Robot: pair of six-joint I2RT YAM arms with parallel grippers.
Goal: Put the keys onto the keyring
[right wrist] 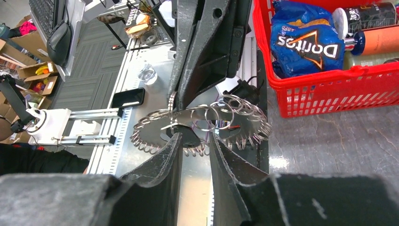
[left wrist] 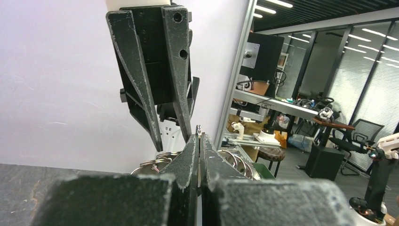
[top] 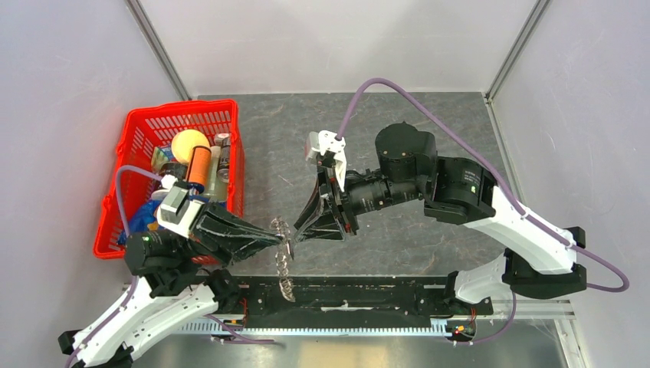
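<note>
My left gripper (top: 285, 239) is shut on the rim of the keyring (top: 284, 257), a wreath of small grey metal keys and wire loops that hangs from its tips above the table's near edge. In the left wrist view the ring's edge (left wrist: 198, 129) pokes out between the pressed fingers. My right gripper (top: 306, 230) faces the left one, tip to tip. In the right wrist view the keyring (right wrist: 244, 123) spreads just beyond my right gripper (right wrist: 192, 137), and the gap between the fingertips is still open.
A red basket (top: 234, 157) holding a chip bag, cans and a yellow ball stands at the left, close behind the left arm. A black rail (top: 368, 295) runs along the near table edge under the keyring.
</note>
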